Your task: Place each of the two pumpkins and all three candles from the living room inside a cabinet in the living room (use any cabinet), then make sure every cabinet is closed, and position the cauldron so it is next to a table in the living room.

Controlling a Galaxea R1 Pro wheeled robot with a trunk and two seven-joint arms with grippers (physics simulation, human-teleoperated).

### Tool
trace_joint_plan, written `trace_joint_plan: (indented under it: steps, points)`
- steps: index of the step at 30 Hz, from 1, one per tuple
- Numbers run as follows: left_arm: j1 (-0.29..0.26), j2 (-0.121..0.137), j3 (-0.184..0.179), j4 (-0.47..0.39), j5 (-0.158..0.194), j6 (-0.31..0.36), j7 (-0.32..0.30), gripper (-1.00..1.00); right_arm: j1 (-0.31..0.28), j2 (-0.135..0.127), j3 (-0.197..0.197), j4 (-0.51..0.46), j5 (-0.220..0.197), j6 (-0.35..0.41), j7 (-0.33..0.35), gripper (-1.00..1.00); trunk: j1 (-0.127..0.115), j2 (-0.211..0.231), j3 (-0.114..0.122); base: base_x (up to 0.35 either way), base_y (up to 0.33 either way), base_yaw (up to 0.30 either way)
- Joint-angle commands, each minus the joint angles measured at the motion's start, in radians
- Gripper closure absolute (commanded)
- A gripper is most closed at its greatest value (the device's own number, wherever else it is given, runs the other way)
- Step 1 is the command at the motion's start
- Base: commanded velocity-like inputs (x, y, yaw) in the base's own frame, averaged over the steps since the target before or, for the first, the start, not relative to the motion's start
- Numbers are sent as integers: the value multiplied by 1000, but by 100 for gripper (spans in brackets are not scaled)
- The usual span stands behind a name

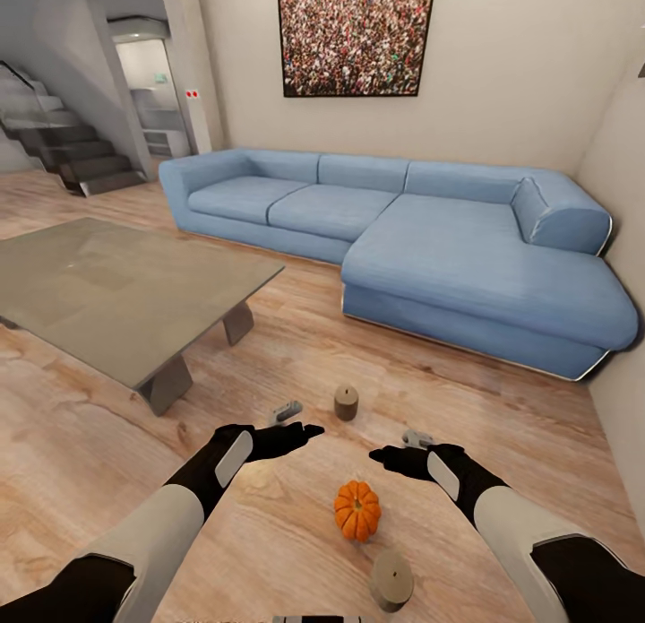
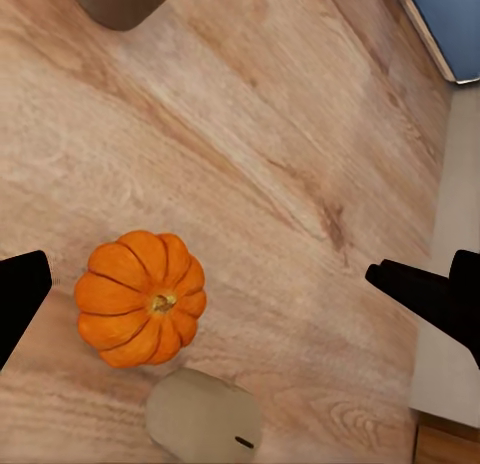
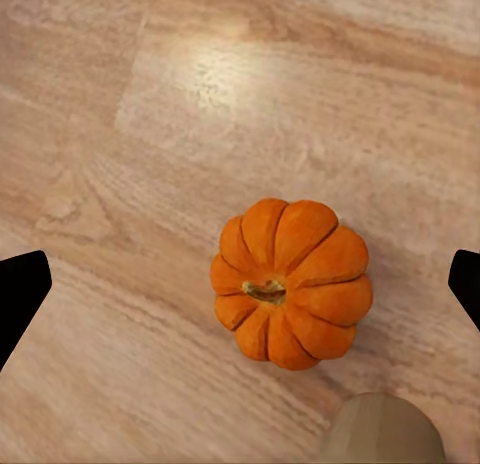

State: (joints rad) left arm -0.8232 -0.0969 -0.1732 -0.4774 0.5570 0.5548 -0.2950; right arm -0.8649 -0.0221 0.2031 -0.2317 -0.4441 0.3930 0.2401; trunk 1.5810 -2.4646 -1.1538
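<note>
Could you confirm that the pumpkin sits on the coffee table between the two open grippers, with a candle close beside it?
Not quite: the pumpkin sits on the wooden floor, not the coffee table, as the head view shows. It does lie between the open left gripper and right gripper, candle beside it.

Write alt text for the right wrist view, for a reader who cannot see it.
An orange ribbed pumpkin with a short brown stem sits on the pale wood floor, between the open right gripper's dark fingertips at the picture's two side edges. Part of a tan candle shows at the picture's edge beside the pumpkin.
</note>
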Motion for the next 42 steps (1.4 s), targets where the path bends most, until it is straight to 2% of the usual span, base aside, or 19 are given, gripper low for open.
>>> trace_joint_plan:
  steps: [1,7,14,27,42]
  points:
    - [-1,0,-2,-1,3,4,0,-100,0,-1,7,-2,-6,4,1,-100,0,0,-2,13,1,106]
    - [-1,0,-2,0,3,4,0,-100,0,-2,8,-3,-5,28,2,-100,0,0,-12,4,0,119]
    - [-1,0,-3,0,3,4,0,-100,0,-2,9,-5,-6,110,5,-100,0,0,-23,0,0,125]
    - [-1,0,-3,0,3,4,1,-100,0,-2,5,-5,-11,116,1,-100,0,0,-43,0,0,118]
    - [-1,0,-3,0,3,4,3,-100,0,-2,2,-5,-13,116,1,-100,0,0,-65,0,0,-128]
